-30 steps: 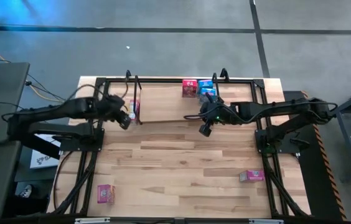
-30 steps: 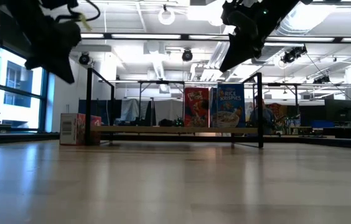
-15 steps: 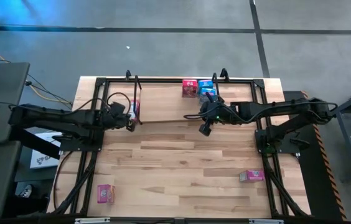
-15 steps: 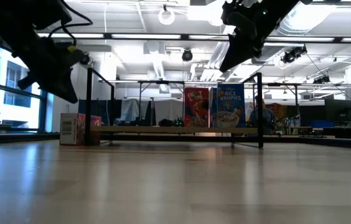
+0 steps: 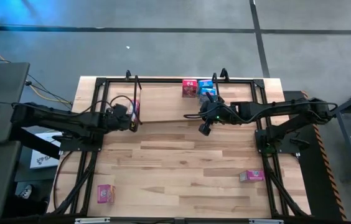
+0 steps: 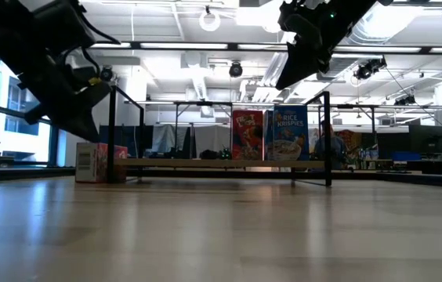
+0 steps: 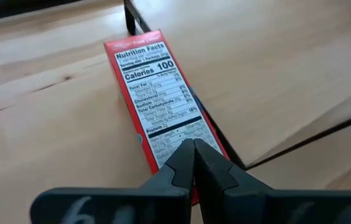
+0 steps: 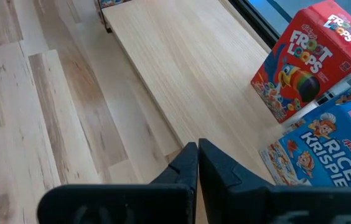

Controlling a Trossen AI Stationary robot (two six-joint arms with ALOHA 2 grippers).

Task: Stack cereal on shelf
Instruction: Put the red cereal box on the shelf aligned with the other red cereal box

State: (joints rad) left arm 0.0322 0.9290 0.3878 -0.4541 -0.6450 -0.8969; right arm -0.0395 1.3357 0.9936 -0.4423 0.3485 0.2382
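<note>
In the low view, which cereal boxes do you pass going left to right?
Box beside the shelf's left post → red Froot Loops box → blue Rice Krispies box.

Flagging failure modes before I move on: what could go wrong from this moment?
1. The left claw is shut, right above the red cardboard cereal box lying beside the black wire-framed wooden shelf; it may shove the box instead of gripping it.
2. The shut right claw hangs near the upright red Froot Loops box and could topple it.
</note>
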